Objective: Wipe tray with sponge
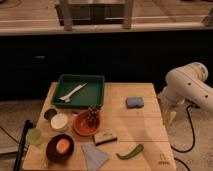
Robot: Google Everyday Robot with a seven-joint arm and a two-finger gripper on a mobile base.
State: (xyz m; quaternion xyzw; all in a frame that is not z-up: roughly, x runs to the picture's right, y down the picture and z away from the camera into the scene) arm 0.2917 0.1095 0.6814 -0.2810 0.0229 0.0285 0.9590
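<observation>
The dark green tray (pixel 97 85) sits at the table's back left with a white utensil (pixel 71 93) lying inside it. On the wood to its right lies the blue-grey sponge (pixel 134 102). My white arm reaches in from the right, and my gripper (pixel 169 116) hangs fingers-down just off the table's right edge. It is to the right of the sponge and a little nearer the front. It is open and holds nothing.
An orange dish (pixel 80 127) holding a spiky brown object is in front of the tray. Near the front are a tan block (pixel 105 137), a blue-grey cloth (pixel 94 156), a green vegetable (pixel 131 151), a dark bowl (pixel 52 152), a white lid (pixel 59 121) and a green cup (pixel 35 136).
</observation>
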